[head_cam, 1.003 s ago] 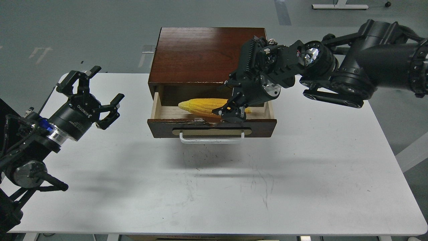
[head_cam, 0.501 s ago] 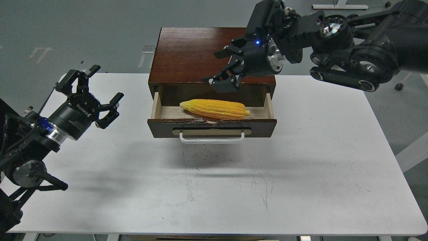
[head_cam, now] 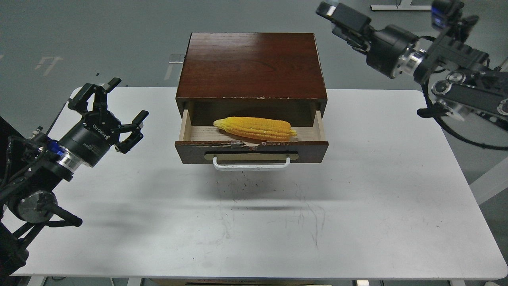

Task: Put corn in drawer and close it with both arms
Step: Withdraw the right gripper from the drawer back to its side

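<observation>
The yellow corn [head_cam: 256,128] lies lengthwise inside the open drawer [head_cam: 190,151], tapered end to the left, with nothing holding it. The drawer's brown front carries a beige oval plate and a white bar handle [head_cam: 252,164]. My left gripper [head_cam: 126,99] is open and empty above the table, left of the drawer and apart from it. My right gripper [head_cam: 342,18] is raised high at the upper right, well clear of the drawer. It is seen side-on, so its fingers cannot be told apart.
The drawer belongs to a dark wood cabinet [head_cam: 250,63] standing at the back middle of a white table [head_cam: 278,222]. The table's edges run along the front and right. Grey floor lies beyond.
My right gripper let go of the corn in the drawer, then lifted and drew back to the upper right. The corn stays in the drawer. My left arm has hardly moved.
</observation>
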Tool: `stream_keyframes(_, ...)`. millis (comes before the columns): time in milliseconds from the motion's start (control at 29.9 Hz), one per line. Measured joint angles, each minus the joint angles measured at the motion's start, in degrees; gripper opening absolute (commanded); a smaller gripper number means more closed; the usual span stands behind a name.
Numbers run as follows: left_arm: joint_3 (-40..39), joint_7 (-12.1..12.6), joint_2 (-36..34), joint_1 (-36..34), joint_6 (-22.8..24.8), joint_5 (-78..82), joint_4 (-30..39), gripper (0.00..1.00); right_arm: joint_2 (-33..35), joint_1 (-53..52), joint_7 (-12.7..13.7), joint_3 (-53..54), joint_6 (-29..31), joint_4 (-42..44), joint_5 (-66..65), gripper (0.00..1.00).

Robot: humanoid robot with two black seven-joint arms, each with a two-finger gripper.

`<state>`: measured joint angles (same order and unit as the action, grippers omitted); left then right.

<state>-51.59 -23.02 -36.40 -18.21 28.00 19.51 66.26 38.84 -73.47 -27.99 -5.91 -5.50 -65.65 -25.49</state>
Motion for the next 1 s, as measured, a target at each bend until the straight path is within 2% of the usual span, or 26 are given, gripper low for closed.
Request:
stream_keyframes(201, -0.16, -0.19, 0.15, 0.00, 0.00, -0.08, -0.19, 1.00, 2.01, 19.65, 0.00, 15.79, 3.27, 0.80, 8.77, 0.96)
stream_keyframes(368, -0.08, -0.19, 0.18, 0.00, 0.00, -0.03, -0.50, 1.00, 1.07, 29.83, 0.00, 22.92, 8.20, 3.75, 13.31, 0.97)
stream_keyframes(501, 0.07, -0.19, 0.07, 0.04, 0.00, 0.00, -0.51, 1.00, -0.95, 33.49, 0.00, 24.20, 13.95, 6.63, 19.81, 0.97)
stream_keyframes(735, 0.14, -0.19, 0.07, 0.10, 0.00, 0.06, -0.52, 1.00, -2.51, 35.60, -0.02, 24.46, 19.70, 8.76, 22.85, 0.98)
stream_keyframes(1003, -0.06, -0.19, -0.55, -0.12, 0.00, 0.69, -0.06, 1.00, -2.61, 36.17, -0.02, 24.53, 21.62, 9.57, 22.94, 0.98)
